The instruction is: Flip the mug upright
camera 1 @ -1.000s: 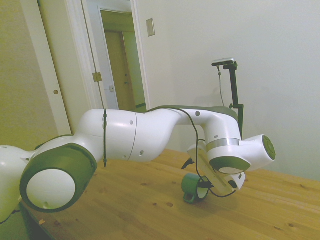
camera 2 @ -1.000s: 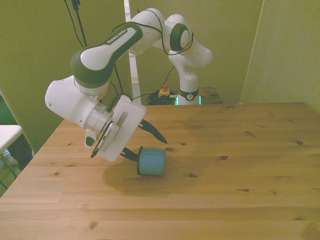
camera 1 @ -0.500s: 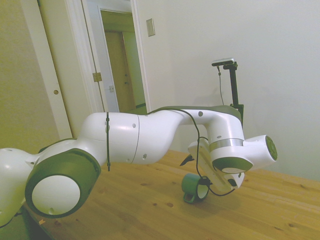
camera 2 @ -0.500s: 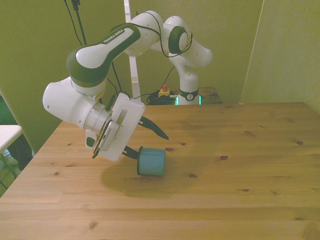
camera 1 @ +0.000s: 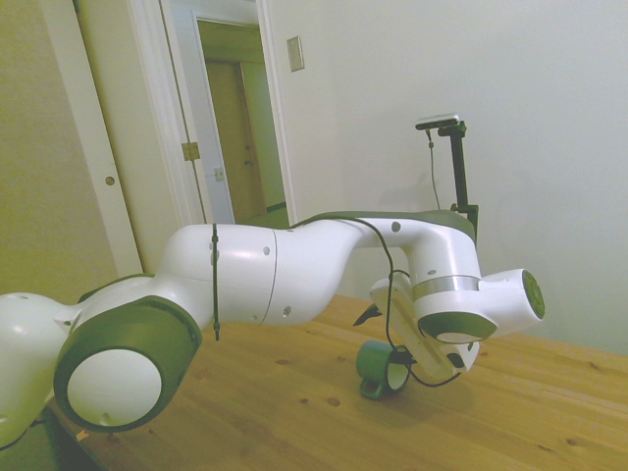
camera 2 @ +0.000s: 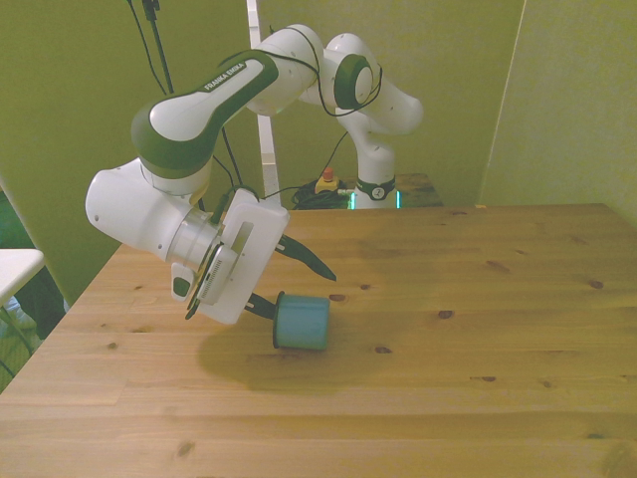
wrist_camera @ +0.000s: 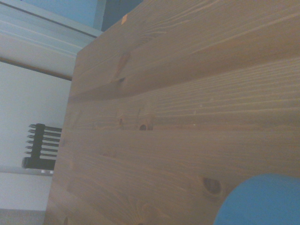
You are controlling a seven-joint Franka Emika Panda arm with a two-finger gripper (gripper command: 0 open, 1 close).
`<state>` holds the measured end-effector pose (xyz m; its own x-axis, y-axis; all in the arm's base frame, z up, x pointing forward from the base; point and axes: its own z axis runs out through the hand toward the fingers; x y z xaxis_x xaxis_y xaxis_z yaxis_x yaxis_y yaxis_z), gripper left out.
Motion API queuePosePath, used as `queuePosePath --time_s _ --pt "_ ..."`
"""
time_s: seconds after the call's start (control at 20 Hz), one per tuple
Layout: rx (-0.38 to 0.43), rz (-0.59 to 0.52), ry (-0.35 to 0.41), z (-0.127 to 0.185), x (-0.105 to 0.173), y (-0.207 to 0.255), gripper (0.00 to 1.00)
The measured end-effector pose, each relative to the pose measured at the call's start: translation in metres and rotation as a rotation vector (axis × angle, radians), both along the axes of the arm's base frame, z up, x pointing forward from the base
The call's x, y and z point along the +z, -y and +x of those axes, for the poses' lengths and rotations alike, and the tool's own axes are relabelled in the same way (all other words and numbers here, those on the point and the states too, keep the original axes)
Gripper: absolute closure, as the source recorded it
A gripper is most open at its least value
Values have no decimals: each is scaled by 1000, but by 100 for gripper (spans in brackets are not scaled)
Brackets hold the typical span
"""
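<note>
Still sideways on the table (camera 2: pixel 478 339), teal mug (camera 2: pixel 302 322), gripper (camera 2: pixel 291 288) spread wide beside it

A teal-blue mug (camera 2: pixel 302 322) with a white inside. The desk (camera 2: pixel 478 339) is light brown wood with dark knots. The arm (camera 2: pixel 199 110) is white and grey-green.

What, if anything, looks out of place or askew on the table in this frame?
Only the mug stands out: it lies on its side on the wooden table rather than upright. The open gripper straddles its end on the front view's left, one finger above and the lower one reaching into its mouth. No spill or damage shows.
</note>
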<state>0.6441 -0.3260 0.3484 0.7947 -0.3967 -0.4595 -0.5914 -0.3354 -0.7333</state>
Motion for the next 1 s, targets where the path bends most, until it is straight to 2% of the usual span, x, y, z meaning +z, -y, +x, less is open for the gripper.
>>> queuePosePath --time_s 1.0 --pt "12 9 -3 3 -7 1 100"
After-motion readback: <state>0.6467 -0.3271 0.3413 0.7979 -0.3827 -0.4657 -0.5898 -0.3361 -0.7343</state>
